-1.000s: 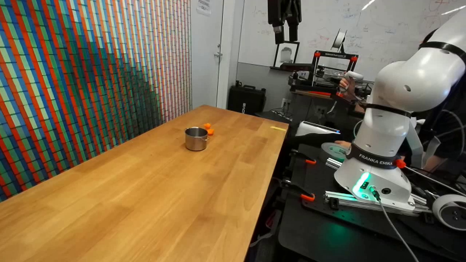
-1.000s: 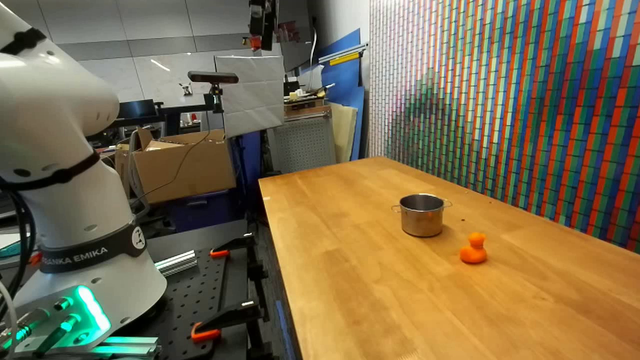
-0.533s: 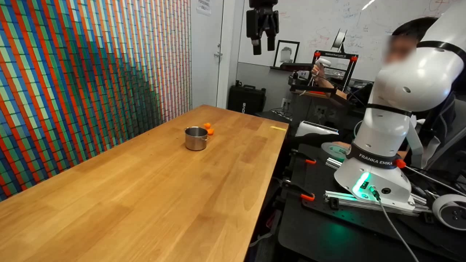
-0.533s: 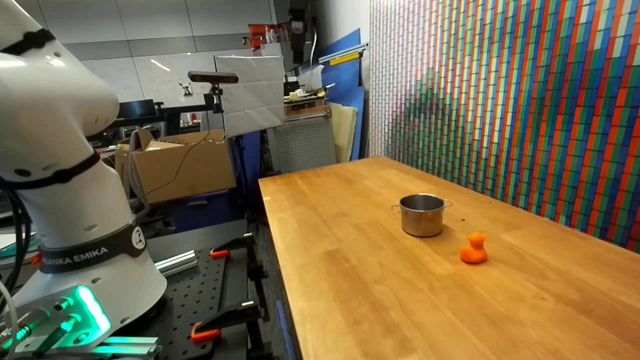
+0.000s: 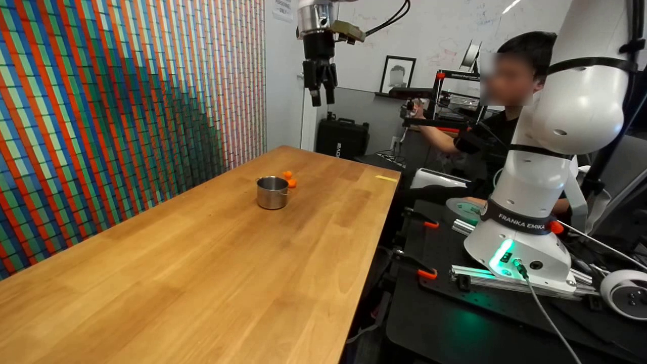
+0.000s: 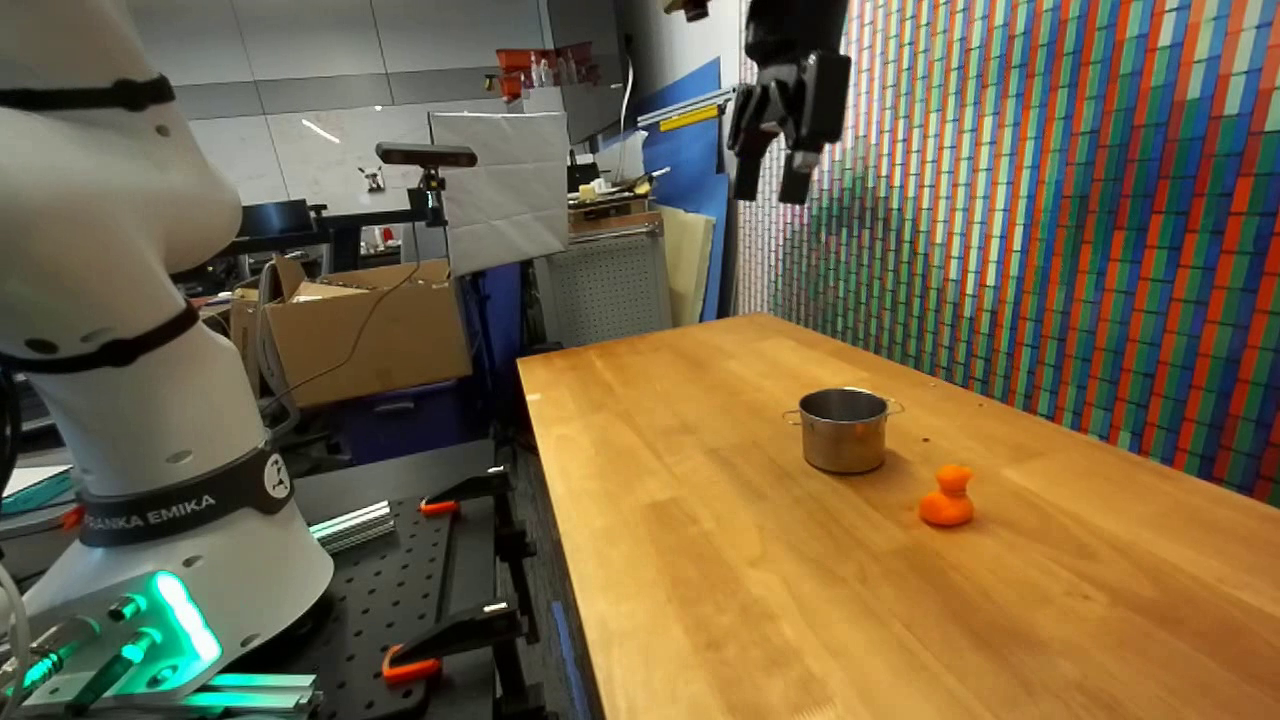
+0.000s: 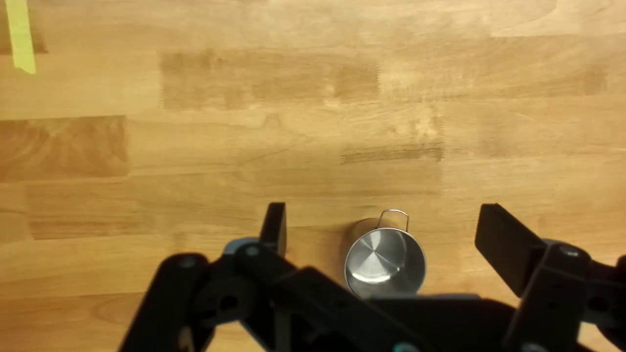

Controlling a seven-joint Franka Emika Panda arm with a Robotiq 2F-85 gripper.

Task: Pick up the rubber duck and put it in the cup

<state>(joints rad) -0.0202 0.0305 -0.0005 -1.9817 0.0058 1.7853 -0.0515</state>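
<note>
The orange rubber duck (image 6: 946, 508) sits upright on the wooden table, close to the metal cup (image 6: 843, 440) and apart from it. In an exterior view the cup (image 5: 272, 196) partly covers the duck (image 5: 292, 183). The cup stands upright with thin wire handles. My gripper (image 5: 323, 102) hangs high above the table, fingers pointing down, open and empty; it also shows in an exterior view (image 6: 770, 196). In the wrist view the cup (image 7: 381, 261) lies far below, between the spread fingers of my gripper (image 7: 381, 217), and its visible inside is bare. The duck does not show in the wrist view.
The wooden table (image 5: 212, 268) runs along a wall with a colourful striped covering (image 5: 126, 111). A strip of yellow tape (image 5: 386, 178) lies near the table's edge; it shows in the wrist view (image 7: 20, 39). A person (image 5: 510, 81) sits behind the arm.
My gripper has moved out over the table and lower, leftward in an exterior view and rightward in the opposite one. It stays open. The duck and the cup have not moved.
</note>
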